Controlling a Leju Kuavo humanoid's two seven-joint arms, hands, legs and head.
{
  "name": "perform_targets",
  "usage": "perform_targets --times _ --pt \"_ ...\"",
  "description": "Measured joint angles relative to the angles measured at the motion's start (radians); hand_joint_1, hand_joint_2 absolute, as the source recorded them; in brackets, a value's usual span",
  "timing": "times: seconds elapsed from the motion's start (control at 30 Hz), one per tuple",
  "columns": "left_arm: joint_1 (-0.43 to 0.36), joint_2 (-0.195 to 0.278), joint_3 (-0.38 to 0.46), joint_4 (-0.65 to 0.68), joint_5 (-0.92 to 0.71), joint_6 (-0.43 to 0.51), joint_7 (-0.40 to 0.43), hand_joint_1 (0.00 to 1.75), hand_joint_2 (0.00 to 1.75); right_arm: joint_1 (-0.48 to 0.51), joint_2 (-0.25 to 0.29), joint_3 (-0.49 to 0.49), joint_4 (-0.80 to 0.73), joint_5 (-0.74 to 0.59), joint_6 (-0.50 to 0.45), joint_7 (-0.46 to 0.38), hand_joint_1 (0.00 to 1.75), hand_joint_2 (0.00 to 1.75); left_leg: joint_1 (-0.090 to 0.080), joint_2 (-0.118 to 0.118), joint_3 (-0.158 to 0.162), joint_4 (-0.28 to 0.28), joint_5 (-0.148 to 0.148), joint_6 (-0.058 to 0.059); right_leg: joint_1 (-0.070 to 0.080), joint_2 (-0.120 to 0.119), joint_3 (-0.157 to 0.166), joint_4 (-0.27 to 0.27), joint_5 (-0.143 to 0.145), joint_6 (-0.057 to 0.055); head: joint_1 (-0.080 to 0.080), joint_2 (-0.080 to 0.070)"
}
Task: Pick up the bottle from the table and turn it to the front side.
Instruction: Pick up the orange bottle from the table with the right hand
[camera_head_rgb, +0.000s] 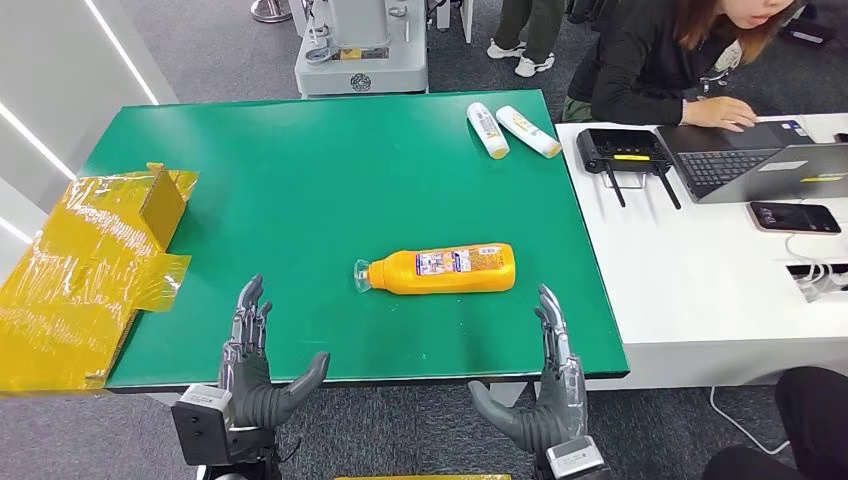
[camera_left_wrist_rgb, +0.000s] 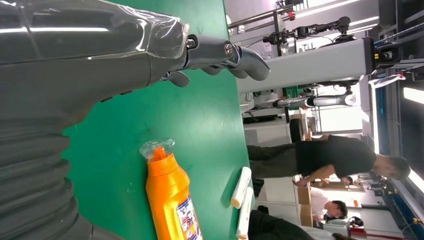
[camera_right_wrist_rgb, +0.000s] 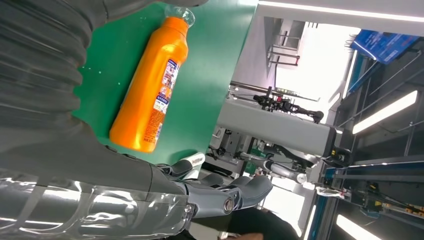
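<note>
The orange plastic bottle (camera_head_rgb: 440, 269) with a clear cap and a printed label lies on its side on the green-topped bench (camera_head_rgb: 300, 180), just in from the bench's front edge and right of centre. Its cap end points toward 9 o'clock and its base toward 3 o'clock in the head view. The label faces upward.

The left hand (camera_head_rgb: 255, 365) is positioned at the front edge of the bench, at roughly 8 o'clock from the bottle and well apart from it. Its fingers are extended and spread, thumb out to the side; it holds nothing. The right hand (camera_head_rgb: 545, 385) is positioned at the front edge at roughly 5 o'clock from the bottle, near its base end but not touching. Its fingers are likewise extended, thumb apart, with nothing in its grasp.

Two small white tubes (camera_head_rgb: 510, 130) lie side by side near the far right corner of the bench. Crumpled yellow wrapped cardboard (camera_head_rgb: 90, 260) overhangs the left edge. A white desk (camera_head_rgb: 700, 290) adjoins at 3 o'clock.
</note>
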Motion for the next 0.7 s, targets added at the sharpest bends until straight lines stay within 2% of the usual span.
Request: perform_targets --times 0.23,0.4,0.5,0.7 --pt "-0.002 -0.007 0.000 0.000 -0.003 -0.016 0.008 0.00 1.75 0.000 0.000 -0.008 -0.002 0.022 -0.017 0.004 0.00 1.75 0.000 0.000 0.000 0.000 0.000 0.000 0.000 0.000 0.000 0.000 0.000 0.000 0.000 0.000" --pt "-0.019 -0.009 -0.001 0.003 -0.006 -0.046 0.003 0.00 1.75 -0.015 -0.012 -0.026 0.003 0.139 -0.054 0.037 0.00 1.75 0.000 0.000 0.000 0.000 0.000 0.000 0.000 0.000 0.000 0.000 0.000 0.000 0.000 0.000" --pt "-0.047 -0.008 -0.007 0.018 0.004 -0.066 -0.015 0.00 1.75 -0.064 -0.045 -0.046 0.036 0.190 -0.070 0.049 0.00 1.75 0.000 0.000 0.000 0.000 0.000 0.000 0.000 0.000 0.000 0.000 0.001 0.000 0.000 0.000" --pt "-0.121 -0.008 -0.024 0.088 0.036 -0.098 -0.050 0.00 1.75 -0.224 -0.110 -0.064 0.181 0.228 -0.070 0.073 0.00 1.75 0.000 0.001 0.002 0.001 0.001 0.000 0.000 0.001 0.002 0.000 0.003 0.000 0.000 0.000"
